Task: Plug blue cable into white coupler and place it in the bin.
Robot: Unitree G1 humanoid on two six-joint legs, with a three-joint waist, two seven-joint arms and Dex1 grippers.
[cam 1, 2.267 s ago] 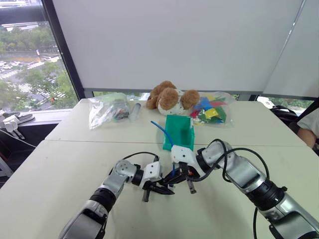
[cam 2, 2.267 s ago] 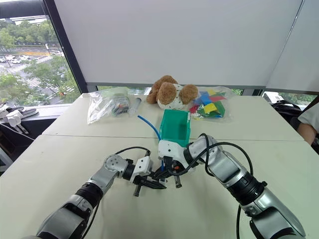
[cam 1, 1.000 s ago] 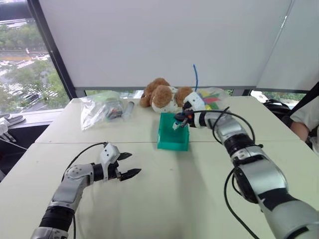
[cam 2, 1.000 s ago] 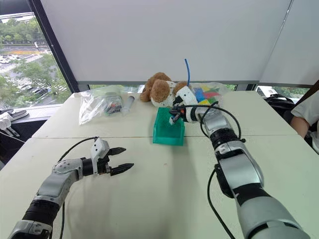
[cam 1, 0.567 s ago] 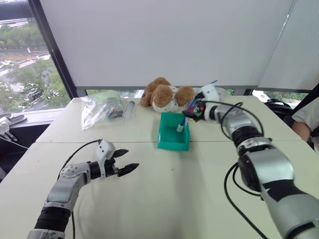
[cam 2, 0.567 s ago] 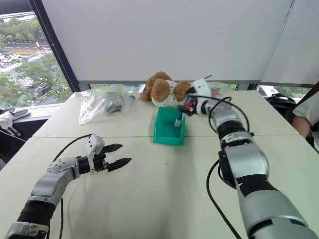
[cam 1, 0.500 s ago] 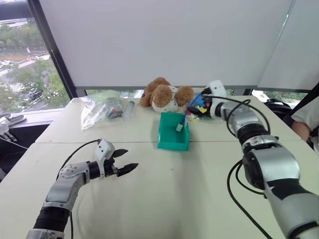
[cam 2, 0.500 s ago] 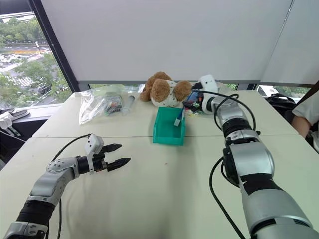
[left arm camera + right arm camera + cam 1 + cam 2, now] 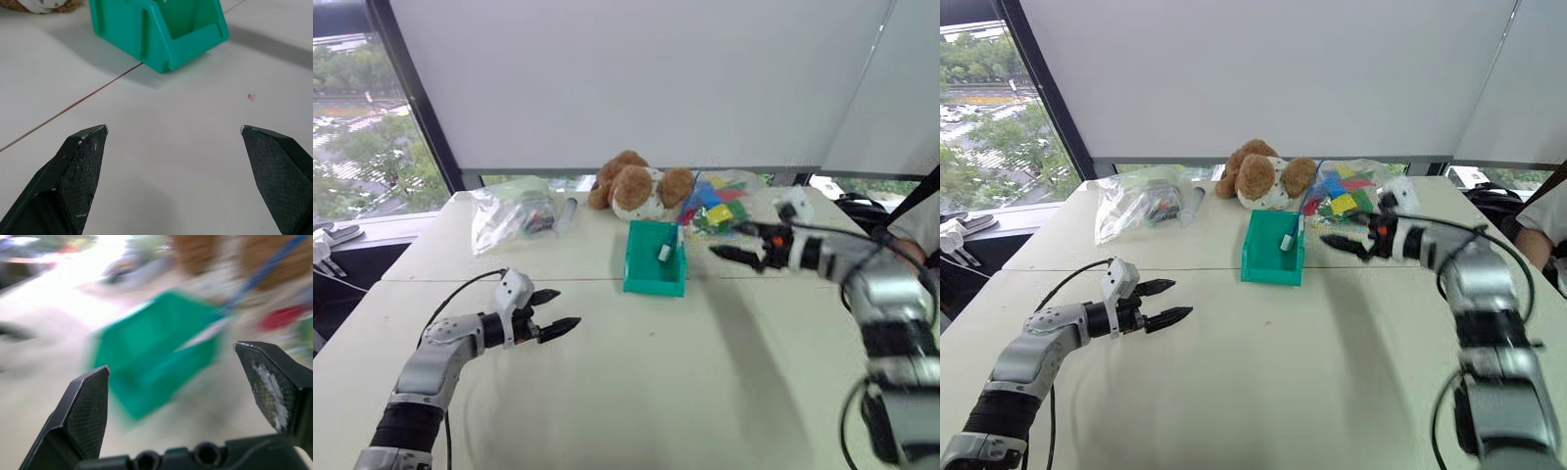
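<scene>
1. Now the bin point(image 9: 655, 259) sits on the table point(image 9: 636, 382) toward its far edge, with the coupler point(image 9: 665, 252) inside, leaning on the wall.
2. The cable point(image 9: 1309, 196) rises from the coupler over the bin's far rim.
3. The right gripper point(image 9: 1344, 244) hangs spread and empty beside the bin; the left gripper point(image 9: 558, 311) hovers spread, well apart.
4. Risk: the overhanging cable could tip out or snag on a passing arm.

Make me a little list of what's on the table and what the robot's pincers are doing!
bin: teal, mid-table
blue cable: sticking up out of the bin
white coupler: on the cable's end, inside the bin
left pincer: open, holding nothing
right pincer: open, right of the bin
teddy bear: behind the bin
</scene>
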